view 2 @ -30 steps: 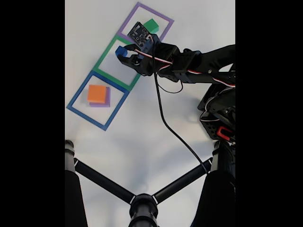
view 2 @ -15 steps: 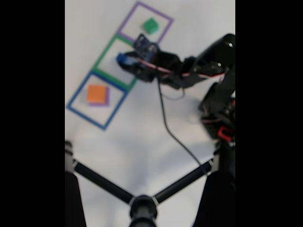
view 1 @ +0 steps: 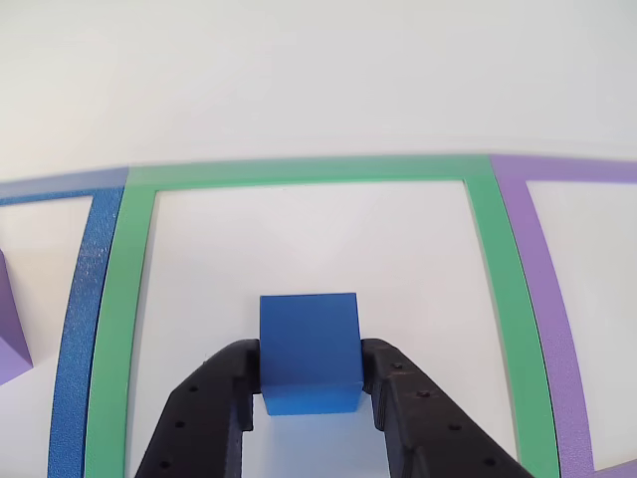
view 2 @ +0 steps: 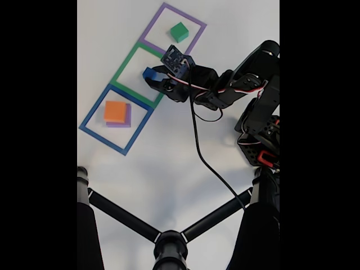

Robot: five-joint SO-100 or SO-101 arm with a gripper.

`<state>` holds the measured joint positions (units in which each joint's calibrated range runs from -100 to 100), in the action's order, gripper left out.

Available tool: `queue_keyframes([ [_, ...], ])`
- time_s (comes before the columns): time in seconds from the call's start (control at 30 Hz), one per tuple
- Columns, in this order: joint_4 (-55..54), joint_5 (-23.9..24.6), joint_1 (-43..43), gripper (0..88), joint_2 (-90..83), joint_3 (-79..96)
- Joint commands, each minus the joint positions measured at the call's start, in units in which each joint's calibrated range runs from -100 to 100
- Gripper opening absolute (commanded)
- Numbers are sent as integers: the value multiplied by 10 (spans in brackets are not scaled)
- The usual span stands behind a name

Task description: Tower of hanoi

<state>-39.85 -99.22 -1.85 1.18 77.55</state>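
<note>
End effector (view 1: 309, 398) clamped around blue cube (view 1: 309, 349) inside green square (view 1: 134, 299)

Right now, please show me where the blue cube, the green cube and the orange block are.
blue cube (view 1: 309, 344): other view, on its front face between the fingers.
green cube (view 2: 179, 31): fixed view, on its top face, inside the purple square.
orange block (view 2: 115, 111): fixed view, on its top face, inside the blue square.

- Your gripper (view 1: 309, 383) has both black fingers (view 1: 214, 408) pressed against the sides of the blue cube (view 1: 309, 349) (contact is plain in the other view).
- In the fixed view your arm (view 2: 236, 84) reaches leftward from its base at the right, folded at the elbow, wrist angled down, gripper (view 2: 151, 77) low.
</note>
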Motion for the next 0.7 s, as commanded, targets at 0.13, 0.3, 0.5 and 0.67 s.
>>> queue_keyframes([
  [0.13,-27,-8,-12,86,18,-17],
  [0.3,-28,-8,-15,169,18,-21],
  [0.5,-17,-8,-19,213,-12,-15],
  [0.67,53,-8,-21,195,-95,-21],
])
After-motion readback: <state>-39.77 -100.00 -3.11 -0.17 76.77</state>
